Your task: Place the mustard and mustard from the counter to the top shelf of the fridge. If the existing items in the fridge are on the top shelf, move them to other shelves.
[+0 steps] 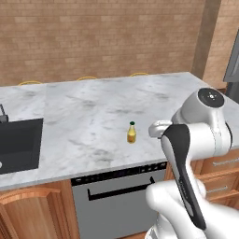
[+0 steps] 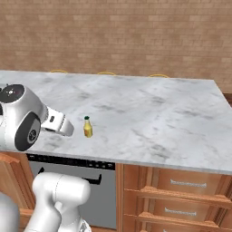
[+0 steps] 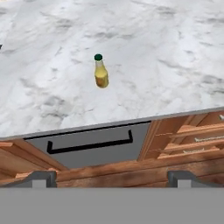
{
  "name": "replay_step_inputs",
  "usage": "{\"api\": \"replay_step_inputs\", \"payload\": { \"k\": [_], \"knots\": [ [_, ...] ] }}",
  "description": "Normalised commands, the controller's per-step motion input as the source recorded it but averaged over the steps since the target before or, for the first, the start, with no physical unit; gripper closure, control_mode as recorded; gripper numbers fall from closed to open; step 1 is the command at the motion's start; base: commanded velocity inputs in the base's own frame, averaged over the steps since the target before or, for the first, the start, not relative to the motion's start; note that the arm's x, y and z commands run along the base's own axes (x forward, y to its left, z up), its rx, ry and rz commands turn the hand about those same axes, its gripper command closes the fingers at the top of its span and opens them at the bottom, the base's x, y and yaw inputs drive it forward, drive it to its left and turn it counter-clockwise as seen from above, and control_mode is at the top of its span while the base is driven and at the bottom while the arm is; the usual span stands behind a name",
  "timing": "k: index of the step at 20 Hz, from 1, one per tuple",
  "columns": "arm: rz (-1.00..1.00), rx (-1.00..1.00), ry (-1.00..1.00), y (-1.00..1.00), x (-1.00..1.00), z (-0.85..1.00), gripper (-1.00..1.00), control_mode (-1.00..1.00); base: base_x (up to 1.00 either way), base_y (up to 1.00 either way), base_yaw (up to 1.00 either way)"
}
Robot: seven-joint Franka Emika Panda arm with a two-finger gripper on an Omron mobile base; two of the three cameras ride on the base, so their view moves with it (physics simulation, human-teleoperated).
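One mustard (image 1: 131, 134) stands upright on the counter (image 1: 93, 107), a slim orange-tinted bottle with a dark green cap. It is near the counter's front edge, above the dishwasher, and it is also in the right base view (image 2: 88, 128) and the hand view (image 3: 101, 73). My gripper (image 3: 113, 178) is open, its two tips wide apart with nothing between them. It hangs in front of the counter's front edge, back from the bottle and a little above counter height. The fridge is partly in view, but its top shelf is out of view.
A dark sink (image 1: 18, 144) is set into the counter at the left. A grey dishwasher (image 2: 90, 181) with a black handle sits below the bottle, with wooden drawers (image 2: 181, 199) to its right. A brick wall runs behind. A dark grey panel (image 1: 232, 65) of the fridge stands at the far right.
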Motion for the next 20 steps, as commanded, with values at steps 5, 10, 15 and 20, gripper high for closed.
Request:
{"api": "replay_step_inputs", "payload": {
  "k": [5,10,15,20],
  "knots": [
    [-0.07,0.01,0.01,-0.04,0.45,-0.39,-1.0,-1.0,0.0,0.0,0.0],
    [-0.02,0.0,0.0,0.0,0.42,-0.16,-1.0,-1.0,0.0,0.0,0.0],
    [0.0,0.0,0.0,0.04,0.38,-0.03,-1.0,-1.0,0.0,0.0,0.0],
    [0.01,0.0,0.01,0.2,0.4,-0.09,-1.0,-1.0,0.0,0.0,0.0]
  ]
}}
